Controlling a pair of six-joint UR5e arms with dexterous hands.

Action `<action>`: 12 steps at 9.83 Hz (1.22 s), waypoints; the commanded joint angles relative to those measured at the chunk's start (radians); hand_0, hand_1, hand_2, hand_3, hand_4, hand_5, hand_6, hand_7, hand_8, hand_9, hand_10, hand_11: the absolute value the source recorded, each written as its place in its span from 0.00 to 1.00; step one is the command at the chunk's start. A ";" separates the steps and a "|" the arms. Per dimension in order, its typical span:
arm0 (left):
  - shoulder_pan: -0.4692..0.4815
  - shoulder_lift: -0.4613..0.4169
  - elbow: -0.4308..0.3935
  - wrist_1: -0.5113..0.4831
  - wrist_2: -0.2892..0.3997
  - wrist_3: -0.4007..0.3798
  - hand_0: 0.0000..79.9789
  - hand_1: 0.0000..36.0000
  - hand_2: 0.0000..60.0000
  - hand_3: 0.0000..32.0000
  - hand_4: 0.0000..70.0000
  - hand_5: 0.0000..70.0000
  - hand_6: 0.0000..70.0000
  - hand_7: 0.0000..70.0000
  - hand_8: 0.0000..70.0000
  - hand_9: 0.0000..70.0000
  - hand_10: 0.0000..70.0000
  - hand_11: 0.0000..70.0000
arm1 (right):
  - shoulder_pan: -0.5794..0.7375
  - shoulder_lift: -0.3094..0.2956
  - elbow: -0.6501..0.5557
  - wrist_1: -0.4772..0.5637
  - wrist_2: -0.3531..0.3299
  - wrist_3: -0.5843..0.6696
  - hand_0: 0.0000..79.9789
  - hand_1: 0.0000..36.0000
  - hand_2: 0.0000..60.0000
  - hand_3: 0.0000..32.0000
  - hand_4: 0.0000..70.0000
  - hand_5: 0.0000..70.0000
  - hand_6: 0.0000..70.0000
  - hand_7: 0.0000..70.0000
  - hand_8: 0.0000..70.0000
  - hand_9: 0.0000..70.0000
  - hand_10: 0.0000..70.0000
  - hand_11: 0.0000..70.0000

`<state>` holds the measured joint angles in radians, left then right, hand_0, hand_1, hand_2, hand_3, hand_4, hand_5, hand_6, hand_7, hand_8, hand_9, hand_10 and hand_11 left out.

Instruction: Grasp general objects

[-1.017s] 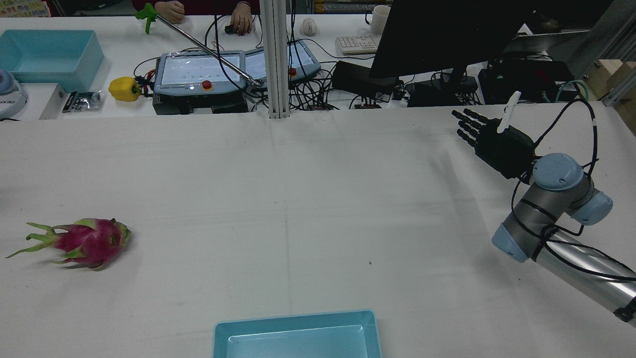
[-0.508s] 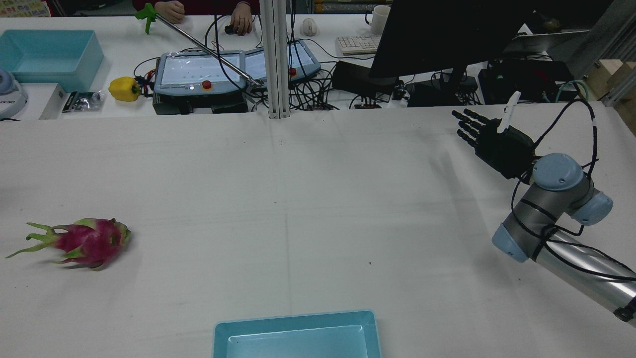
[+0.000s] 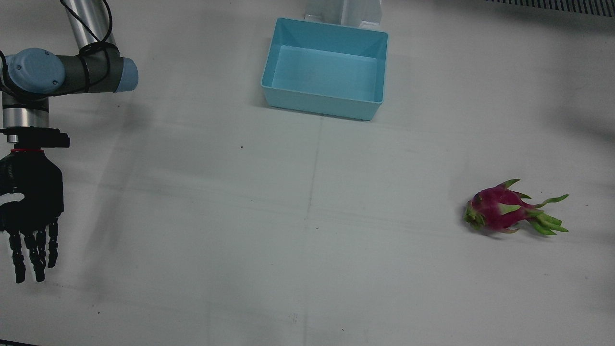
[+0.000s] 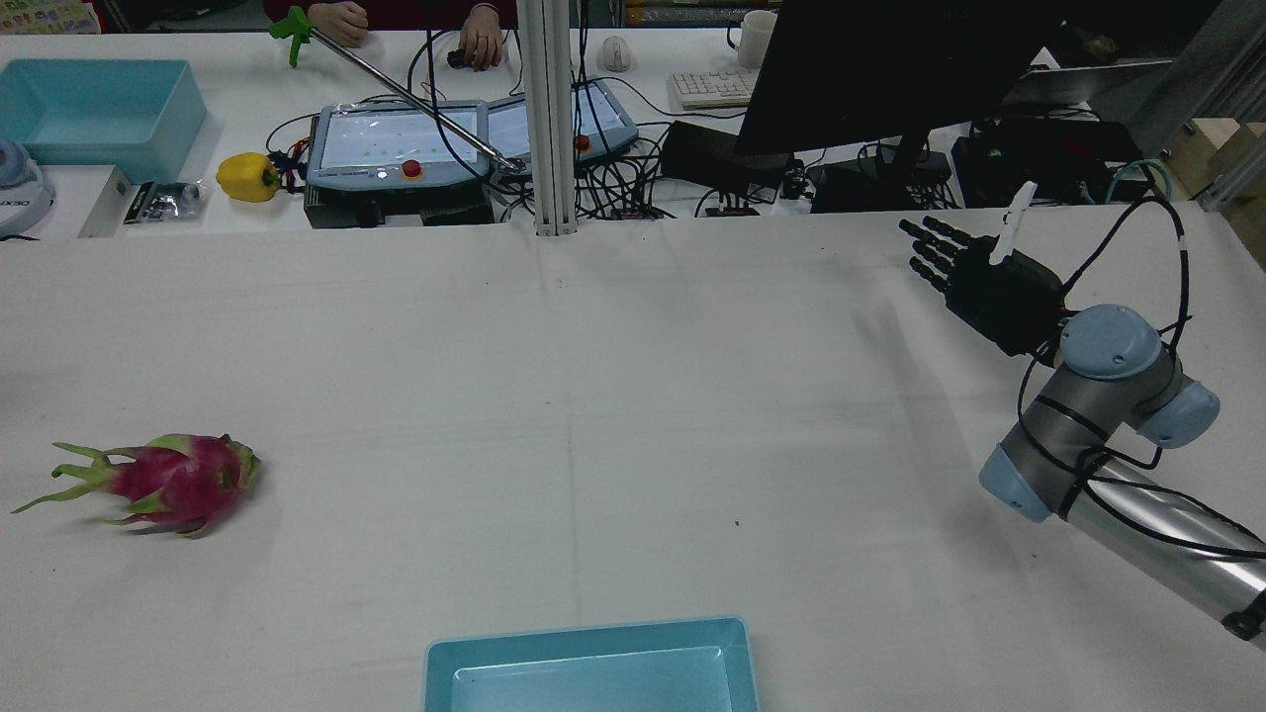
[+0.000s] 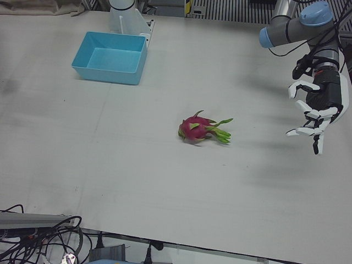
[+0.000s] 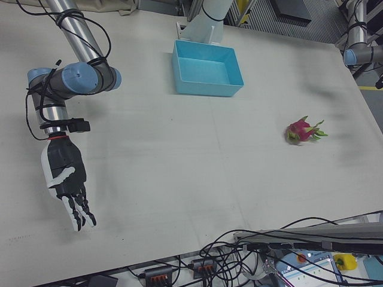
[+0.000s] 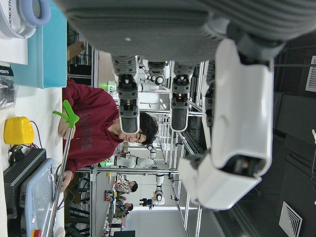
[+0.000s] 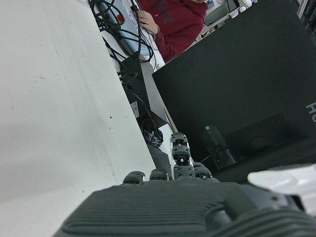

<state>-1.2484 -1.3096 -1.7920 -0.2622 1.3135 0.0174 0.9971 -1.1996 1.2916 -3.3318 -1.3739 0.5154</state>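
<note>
A pink dragon fruit (image 3: 497, 209) with green scales lies on its side on the white table, also seen in the rear view (image 4: 183, 480), left-front view (image 5: 197, 127) and right-front view (image 6: 299, 130). My left hand (image 5: 316, 113) hangs partly curled above the table, well off to the fruit's side, holding nothing; its fingers (image 7: 129, 98) fill the left hand view. My right hand (image 3: 29, 211) is open, fingers straight, far across the table from the fruit, and it shows in the rear view (image 4: 974, 272) and right-front view (image 6: 66, 179).
An empty light-blue bin (image 3: 319, 103) stands at the robot's edge of the table, mid-width (image 4: 593, 638) (image 5: 107, 74). Beyond the far edge are pendants (image 4: 396, 143), cables, a black monitor (image 4: 870, 69), a yellow pepper (image 4: 247, 178) and a person in red (image 7: 89, 128) behind a green-tipped rod.
</note>
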 commanded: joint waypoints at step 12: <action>0.009 0.000 0.013 -0.003 0.000 0.016 1.00 1.00 1.00 0.00 0.73 0.56 0.38 0.47 0.06 0.07 0.10 0.21 | 0.000 0.000 -0.001 0.000 0.001 0.000 0.00 0.00 0.00 0.00 0.00 0.00 0.00 0.00 0.00 0.00 0.00 0.00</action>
<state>-1.2416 -1.3106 -1.7780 -0.2648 1.3131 0.0228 0.9971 -1.1996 1.2908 -3.3318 -1.3740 0.5154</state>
